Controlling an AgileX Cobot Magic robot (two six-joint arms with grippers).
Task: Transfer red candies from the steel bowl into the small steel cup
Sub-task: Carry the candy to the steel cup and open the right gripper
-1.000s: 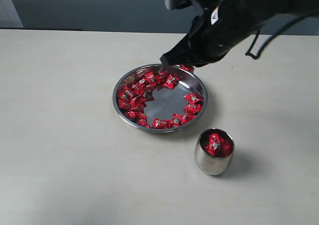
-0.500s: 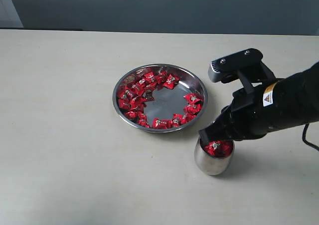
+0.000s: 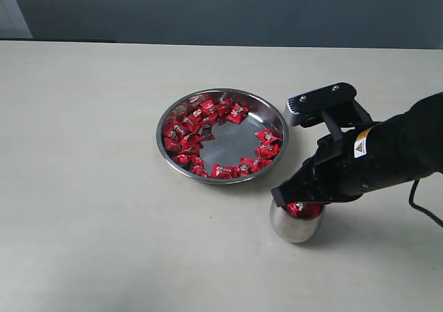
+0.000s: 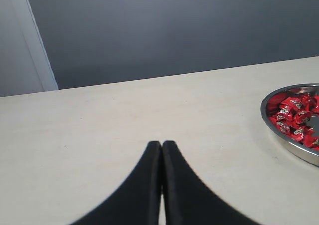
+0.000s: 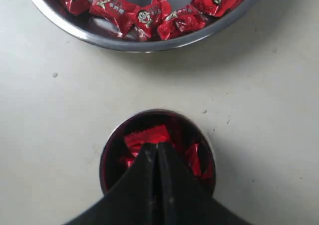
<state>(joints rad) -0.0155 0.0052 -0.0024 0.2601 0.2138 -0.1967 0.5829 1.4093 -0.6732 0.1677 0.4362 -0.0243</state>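
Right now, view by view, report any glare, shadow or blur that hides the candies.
Exterior view: even light, sharp; soft shadow right of the small steel cup. Right wrist view: cup's inner wall mirrors red candies; right gripper is featureless black. Left wrist view: left gripper likewise; steel bowl cropped.

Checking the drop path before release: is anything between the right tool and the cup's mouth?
Nothing visible does. The right tool, shut, has its tips at the open mouth of the cup, directly above the candies lying inside. No lid or other object sits between them.
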